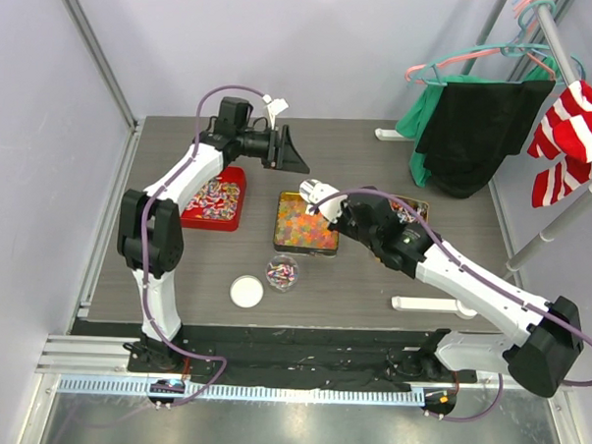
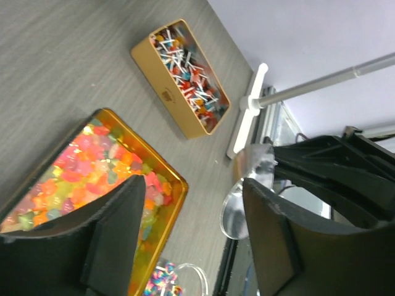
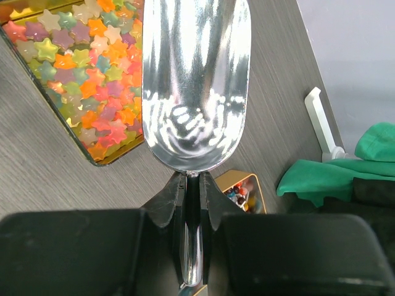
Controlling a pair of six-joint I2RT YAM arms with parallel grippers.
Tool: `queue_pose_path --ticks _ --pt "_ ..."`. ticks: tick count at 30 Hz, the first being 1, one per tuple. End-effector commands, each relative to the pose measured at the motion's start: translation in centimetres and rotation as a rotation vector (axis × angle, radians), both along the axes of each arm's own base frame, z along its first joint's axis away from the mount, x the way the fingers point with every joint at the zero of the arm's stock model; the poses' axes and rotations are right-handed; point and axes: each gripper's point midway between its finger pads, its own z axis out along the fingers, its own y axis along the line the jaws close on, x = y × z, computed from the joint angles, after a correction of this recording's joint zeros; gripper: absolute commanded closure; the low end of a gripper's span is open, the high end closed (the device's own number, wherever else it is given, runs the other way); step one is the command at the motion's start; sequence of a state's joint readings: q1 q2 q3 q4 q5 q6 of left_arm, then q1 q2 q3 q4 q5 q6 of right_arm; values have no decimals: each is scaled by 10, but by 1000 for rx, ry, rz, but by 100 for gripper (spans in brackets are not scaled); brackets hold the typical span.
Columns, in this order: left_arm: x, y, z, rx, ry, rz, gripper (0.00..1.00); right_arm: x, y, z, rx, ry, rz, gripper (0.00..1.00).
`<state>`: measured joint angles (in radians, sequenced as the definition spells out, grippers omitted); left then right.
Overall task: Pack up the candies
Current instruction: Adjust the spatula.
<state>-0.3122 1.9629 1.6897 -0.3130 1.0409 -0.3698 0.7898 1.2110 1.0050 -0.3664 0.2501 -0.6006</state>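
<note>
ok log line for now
left fingers: open, empty | right fingers: shut on scoop | scoop: empty, at gummy tray | jar: candies in, lid off

The left arm [image 1: 180,183] rises from its base, bends at the elbow and reaches away from the near edge. Its wrist is turned so that the left pincer [image 1: 297,161] points toward the right arm's side. The jaws stand apart with nothing between them.

The right arm [image 1: 470,279] extends low and diagonally toward the centre. The right pincer [image 1: 334,208] is clamped on the handle of a scoop [image 3: 196,80].
</note>
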Motion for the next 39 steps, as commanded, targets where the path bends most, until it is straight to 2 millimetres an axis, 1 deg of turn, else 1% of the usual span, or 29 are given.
queue_pose_path --ticks 1,6,7,11,14,16,18,19,21,22,24,25,28,29,30,31,32,33,35,36,38,39 --pt "-22 -1 34 -79 -53 -80 36 17 5 23 38 -84 -37 99" --pt "-25 -3 27 -77 -34 -92 36 22 10 31 42 -105 -33 99" --pt "-26 -4 27 -79 -33 -99 36 23 11 31 44 -106 -33 99" --pt "-28 -10 19 -66 -13 -110 36 27 14 43 58 -125 -33 99" --pt "-29 -13 14 -56 -15 -118 36 29 14 46 52 -136 -34 99" --pt "-31 -15 10 -48 -8 -126 38 30 16 49 53 -143 -30 99" --pt "-34 -17 7 -45 -2 -136 46 31 16 51 58 -149 -33 99" --pt "-34 -17 6 -42 0 -136 57 31 16 51 57 -151 -30 99" --pt "-36 -18 6 -43 -2 -141 69 32 16 51 58 -154 -33 99" --pt "-36 -18 6 -42 0 -141 83 33 16 52 60 -160 -33 99" --pt "-36 -18 8 -42 -3 -141 95 32 16 49 57 -156 -31 99" --pt "-36 -19 8 -43 -2 -142 100 32 16 50 61 -161 -30 99" --pt "-37 -19 10 -50 -4 -151 100 30 16 45 61 -157 -25 99" --pt "-37 -19 11 -52 -2 -155 100 30 15 44 64 -157 -29 96" --pt "-39 -20 12 -57 1 -162 100 29 15 45 72 -161 -30 88" --pt "-42 -20 13 -66 6 -175 100 27 13 48 78 -166 -31 57" --pt "-43 -20 14 -74 5 -184 100 26 13 50 87 -169 -27 46" --pt "-45 -20 15 -82 17 -191 100 25 14 52 96 -170 -23 41" --pt "-49 -21 24 -123 1 -225 100 23 13 59 122 -176 -18 40" --pt "-52 -22 24 -137 12 -237 100 21 15 61 135 -173 -10 40" --pt "-57 -22 31 -165 47 -254 100 18 17 62 152 -164 3 45" --pt "-56 -23 36 -188 7 -265 100 18 17 63 158 -163 4 47"
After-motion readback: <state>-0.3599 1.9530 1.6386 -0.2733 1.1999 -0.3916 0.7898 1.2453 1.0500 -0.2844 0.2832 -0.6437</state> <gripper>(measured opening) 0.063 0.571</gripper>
